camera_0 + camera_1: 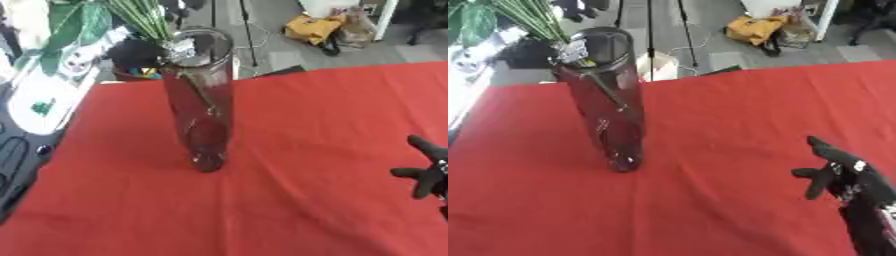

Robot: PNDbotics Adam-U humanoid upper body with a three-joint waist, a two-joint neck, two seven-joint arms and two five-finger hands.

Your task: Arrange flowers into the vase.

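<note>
A tall clear glass vase (203, 100) stands upright on the red tablecloth (306, 150), left of centre. A bunch of green flower stems (144, 17) with large leaves comes down from the upper left to the vase mouth. One thin stem (197, 92) runs down inside the glass. My left hand (140, 52), dark with a silver part, sits at the vase rim with its fingers curled round the stems. Over the cloth at the lower right, my right hand (842, 172) rests open with its fingers spread upward, well away from the vase.
The table's left edge (52, 150) drops off beside a white object (39, 105) with dark cables. Beyond the far edge are a yellow bag (754, 27) on the floor and tripod legs (651, 30).
</note>
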